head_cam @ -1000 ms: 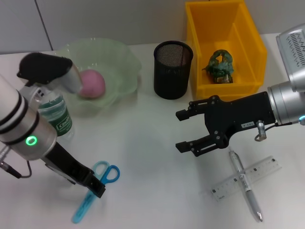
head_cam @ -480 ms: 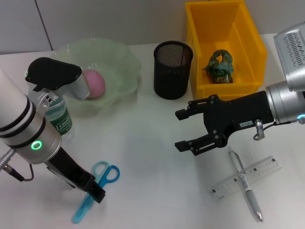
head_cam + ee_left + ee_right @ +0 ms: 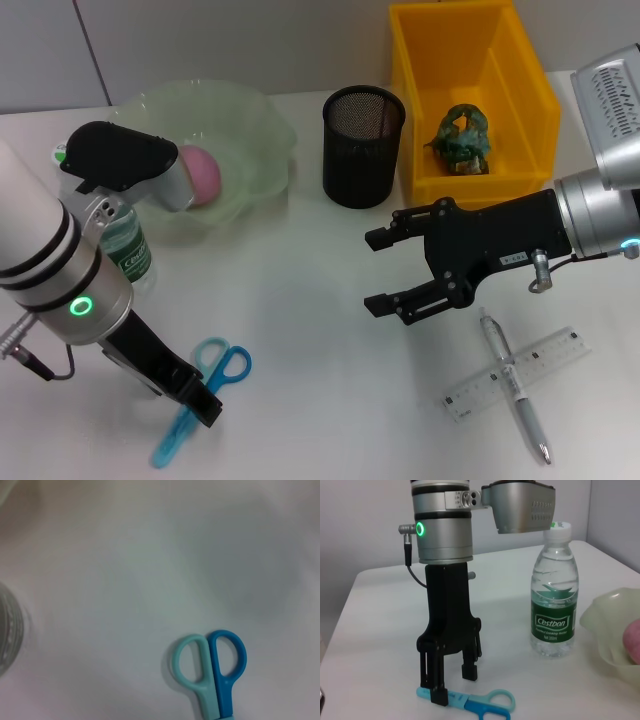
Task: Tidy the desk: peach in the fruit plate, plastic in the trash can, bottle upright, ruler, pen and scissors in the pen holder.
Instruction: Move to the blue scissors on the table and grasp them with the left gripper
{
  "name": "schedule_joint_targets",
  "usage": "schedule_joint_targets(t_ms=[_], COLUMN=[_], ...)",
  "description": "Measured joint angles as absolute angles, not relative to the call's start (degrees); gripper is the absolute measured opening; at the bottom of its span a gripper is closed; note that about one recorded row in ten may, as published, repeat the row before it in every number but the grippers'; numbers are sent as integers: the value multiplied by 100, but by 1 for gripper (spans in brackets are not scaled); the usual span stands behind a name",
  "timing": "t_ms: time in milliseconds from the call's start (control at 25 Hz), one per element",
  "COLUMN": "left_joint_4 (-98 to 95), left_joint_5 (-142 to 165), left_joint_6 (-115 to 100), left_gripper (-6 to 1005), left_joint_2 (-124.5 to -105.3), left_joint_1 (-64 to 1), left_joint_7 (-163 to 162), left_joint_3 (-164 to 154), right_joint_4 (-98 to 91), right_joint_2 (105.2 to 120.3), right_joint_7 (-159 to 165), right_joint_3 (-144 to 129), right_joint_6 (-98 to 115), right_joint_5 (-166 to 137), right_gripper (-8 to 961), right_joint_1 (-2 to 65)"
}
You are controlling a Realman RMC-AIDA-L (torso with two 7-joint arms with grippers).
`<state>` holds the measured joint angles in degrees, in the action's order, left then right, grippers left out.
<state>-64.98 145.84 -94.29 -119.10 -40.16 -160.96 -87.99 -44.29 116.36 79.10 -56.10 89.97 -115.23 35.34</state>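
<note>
The left arm has shifted slightly; its left gripper (image 3: 454, 682) fingers (image 3: 439, 696) straddle the scissors (image 3: 198, 393), spread, ungripped.

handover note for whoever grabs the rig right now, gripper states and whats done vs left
Left gripper: open, straddling the scissors lying on the desk.
Right gripper: open, above the desk, holding nothing.
Done: peach in fruit plate, plastic in trash can, bottle upright.
Left: scissors, pen and ruler, pen crossed over ruler, into the pen holder.
</note>
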Motion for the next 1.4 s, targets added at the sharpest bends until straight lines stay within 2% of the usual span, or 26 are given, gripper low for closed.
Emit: schedule_joint_targets(t_ms=[480,680,1120,1400], left_joint_4=[-6398,-6403,-6394,-6360], left_joint_5=[14554,14555,14589,14614], left_joint_6=[-9326,-9307,-9289,-9254], left_gripper=[752,606,603,430], left_joint_2=[-11909,-11909,-11909,-11909], left_joint_1=[-4099,-4118,-4147,-4186], left_joint_7=[-16061,-16059,-16048,-16049], left_joint_3=[-9116,-9227,-9357,-9389], right_joint_4=[-4429,-4430,-4432,-4447], right_joint_2=[11647,11652,11653,11649], right_joint_7=[7904,7894,7888,7884], right_joint_3=[-5602,-5598,-5602,-5633], right_joint_6=[8990,8990,8982,8982], right_joint_5=[-11523,-11523,-11522,-11522], right_gripper=[813,814,814,813], right_joint_1=[3533,3525,3513,3501])
